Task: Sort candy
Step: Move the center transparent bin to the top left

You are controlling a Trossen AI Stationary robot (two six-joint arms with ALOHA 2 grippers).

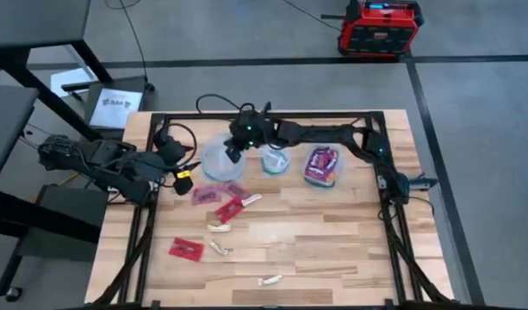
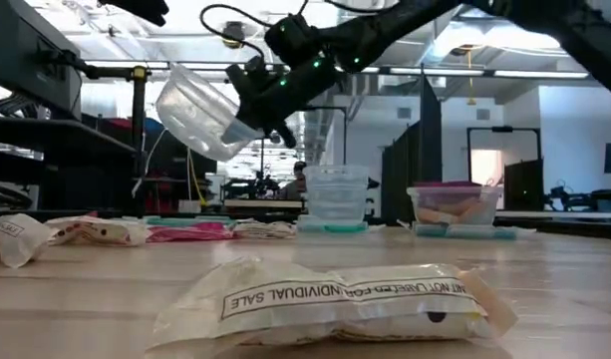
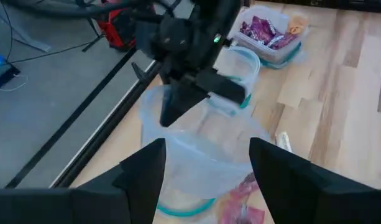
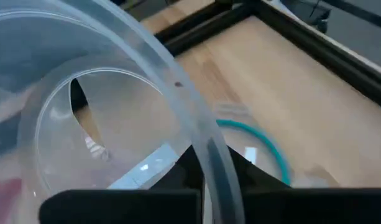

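Your right pincer (image 1: 233, 148) gripped the clear round container (image 1: 219, 159) by its rim, tilted above the surface (image 1: 332, 250). Your left pincer (image 1: 184, 178) waited wide nearby. Candy (image 1: 231, 209) lay scattered below.

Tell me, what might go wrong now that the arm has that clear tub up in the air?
The right gripper pinches only the rim of the clear round container, which hangs tilted above the table, so it might slip or swing. The left gripper waits open right beside it, so the two could bump. Set down carelessly, it might land on the red candy below.
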